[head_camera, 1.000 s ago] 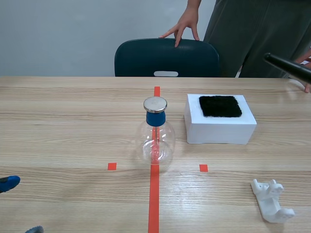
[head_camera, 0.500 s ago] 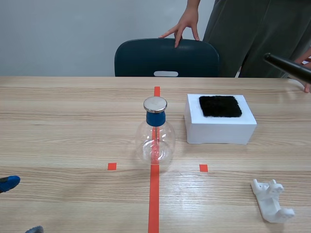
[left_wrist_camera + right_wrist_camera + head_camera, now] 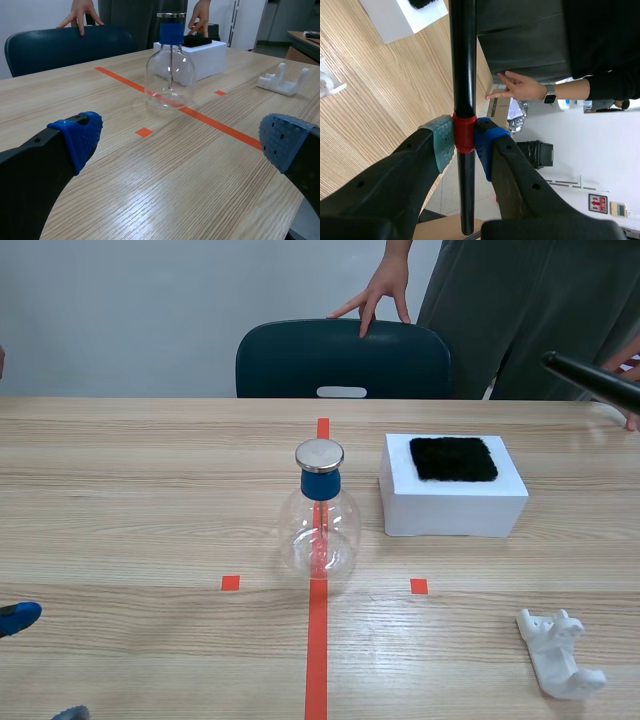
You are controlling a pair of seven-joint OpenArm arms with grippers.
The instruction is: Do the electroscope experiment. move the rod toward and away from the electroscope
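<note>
In the scene view, the electroscope (image 3: 320,522), a clear flask with a blue neck and a metal disc on top, stands upright on the worktop (image 3: 140,490), on the long orange-red tape line. Just beside it sits a white box (image 3: 452,505) with a black pad (image 3: 453,458) on top. A white bracket (image 3: 558,655) lies near the robot's right. The rod (image 3: 592,382) shows only as a dark tip at the far right edge, well apart from the electroscope. A person's hand (image 3: 380,290) rests on a dark chair (image 3: 342,360).

In the left wrist view, the left tool (image 3: 182,142) hangs low over the worktop with its fingers spread wide and nothing between them; the electroscope stands ahead of it.

In the right wrist view, the right tool (image 3: 465,142) clamps the black rod at its red band (image 3: 464,131).
</note>
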